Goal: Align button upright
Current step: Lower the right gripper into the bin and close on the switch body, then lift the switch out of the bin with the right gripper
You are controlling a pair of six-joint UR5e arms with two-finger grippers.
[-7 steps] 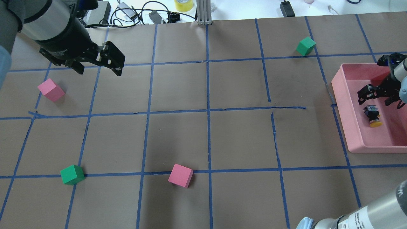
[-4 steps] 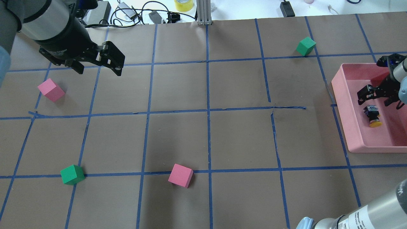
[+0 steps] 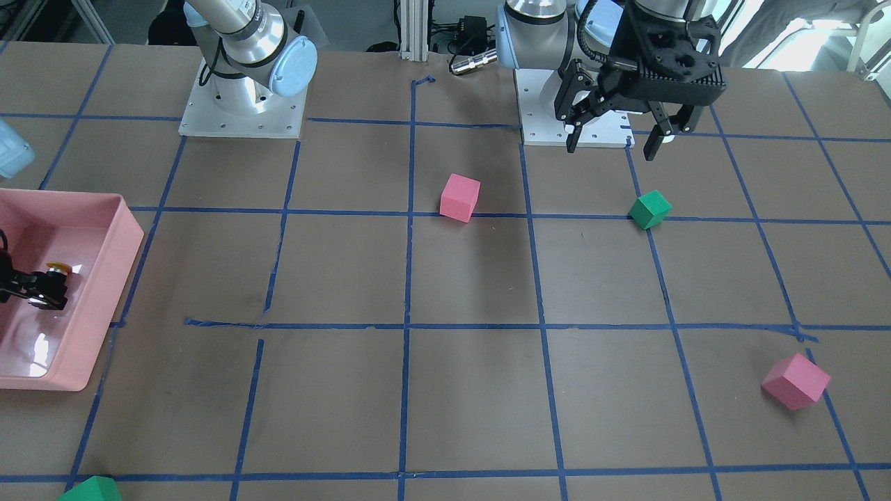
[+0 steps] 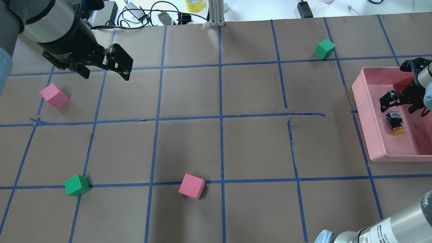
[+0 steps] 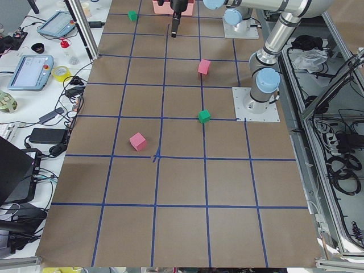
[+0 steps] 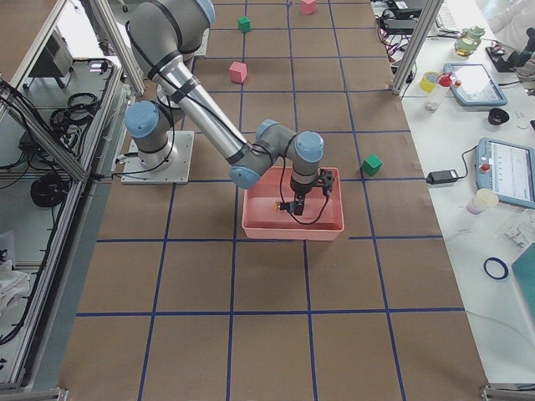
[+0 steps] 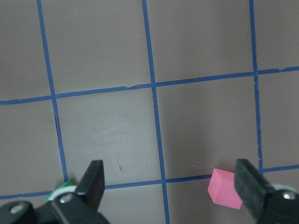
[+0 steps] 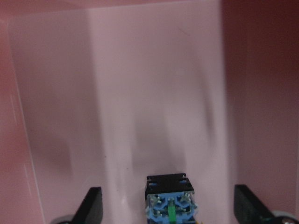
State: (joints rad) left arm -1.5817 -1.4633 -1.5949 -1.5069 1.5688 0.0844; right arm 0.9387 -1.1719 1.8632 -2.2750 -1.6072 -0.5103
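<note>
The button [image 4: 395, 123] lies on its side in the pink tray [image 4: 362, 118], yellow cap toward the robot, base toward the far side. My right gripper [image 4: 402, 107] is open and hangs just above the button's base end, inside the tray, holding nothing. In the right wrist view the button's base [image 8: 170, 198] sits between the open fingers [image 8: 92, 205]. The front view shows the yellow cap [image 3: 58, 266] in the tray [image 3: 104, 278]. My left gripper [image 4: 105, 76] is open and empty, high over the far left of the table.
Pink cubes [image 4: 54, 95] [image 4: 191, 185] and green cubes [image 4: 77, 185] [image 4: 324, 49] are scattered on the brown, blue-taped table. The left wrist view shows a pink cube [image 7: 225, 188] below the open fingers. Cables and gear lie along the far edge.
</note>
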